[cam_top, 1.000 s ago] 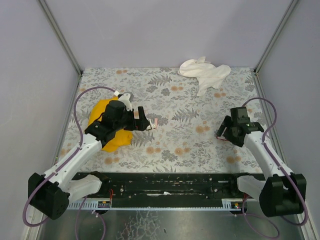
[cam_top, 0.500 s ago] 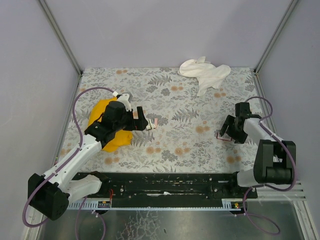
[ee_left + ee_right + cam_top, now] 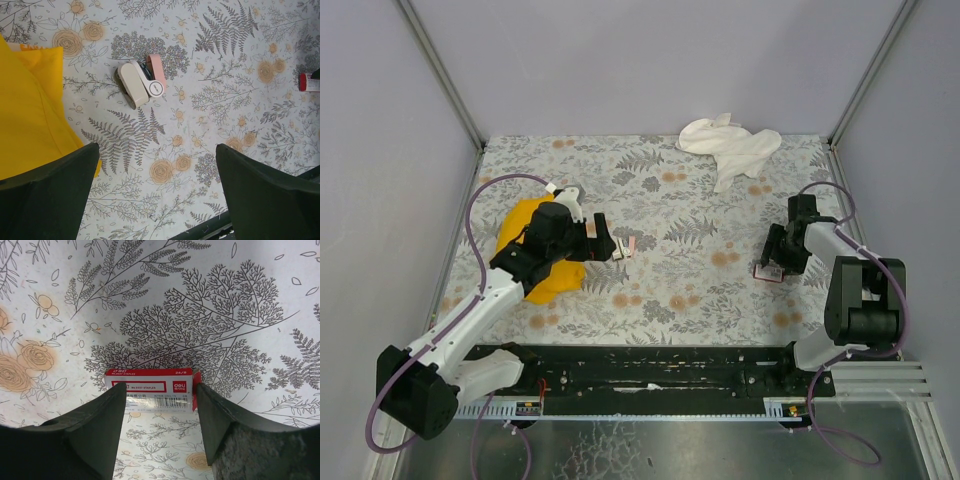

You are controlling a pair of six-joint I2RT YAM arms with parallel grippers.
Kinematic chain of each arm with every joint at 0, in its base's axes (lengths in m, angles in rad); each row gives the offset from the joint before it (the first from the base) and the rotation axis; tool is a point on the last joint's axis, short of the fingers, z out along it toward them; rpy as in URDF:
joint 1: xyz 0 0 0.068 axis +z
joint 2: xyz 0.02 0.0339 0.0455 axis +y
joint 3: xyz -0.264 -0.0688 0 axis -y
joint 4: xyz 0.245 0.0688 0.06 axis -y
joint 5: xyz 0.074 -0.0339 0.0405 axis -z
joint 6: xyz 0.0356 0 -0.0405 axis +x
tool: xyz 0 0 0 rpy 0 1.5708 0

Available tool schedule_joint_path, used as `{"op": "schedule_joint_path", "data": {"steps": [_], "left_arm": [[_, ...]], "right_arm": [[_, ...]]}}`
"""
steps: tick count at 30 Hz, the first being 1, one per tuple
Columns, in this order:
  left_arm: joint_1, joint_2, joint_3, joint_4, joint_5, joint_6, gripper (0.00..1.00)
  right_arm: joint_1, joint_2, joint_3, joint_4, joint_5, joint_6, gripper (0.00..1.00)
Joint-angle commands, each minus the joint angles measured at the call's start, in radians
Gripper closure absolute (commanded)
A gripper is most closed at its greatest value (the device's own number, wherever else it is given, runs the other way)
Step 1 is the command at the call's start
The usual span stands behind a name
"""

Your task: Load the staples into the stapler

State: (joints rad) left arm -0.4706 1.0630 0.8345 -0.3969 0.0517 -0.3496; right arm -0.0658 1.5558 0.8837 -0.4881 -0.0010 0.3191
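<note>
The right claw (image 3: 161,392) has dropped over the staples (image 3: 150,380) at three o'clock and its fingers are closing in. I cannot tell if it pinches yet. The left claw (image 3: 157,150) hangs wide open above the stapler (image 3: 142,82), toward nine o'clock. Pick-up looks next.

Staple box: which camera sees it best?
The right wrist view. The box sits big in the middle, framed by the right pincer, its label readable. The top view shows only a tiny red-and-white speck beside that pincer. The left wrist view catches just a red end at its right edge.
</note>
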Motion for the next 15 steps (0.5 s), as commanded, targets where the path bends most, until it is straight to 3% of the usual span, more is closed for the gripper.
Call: {"op": "schedule_joint_path", "data": {"steps": [1,15], "left_arm": [[-0.001,0.011,0.002,0.041,-0.003,0.017,0.00],[-0.001,0.029,0.003,0.045,0.046,0.017,0.00]], "right_arm": [[-0.003,0.014,0.037,-0.020,-0.024,-0.045,0.36],[0.005,0.035,0.016,-0.003,-0.287,-0.082,0.44]]}}
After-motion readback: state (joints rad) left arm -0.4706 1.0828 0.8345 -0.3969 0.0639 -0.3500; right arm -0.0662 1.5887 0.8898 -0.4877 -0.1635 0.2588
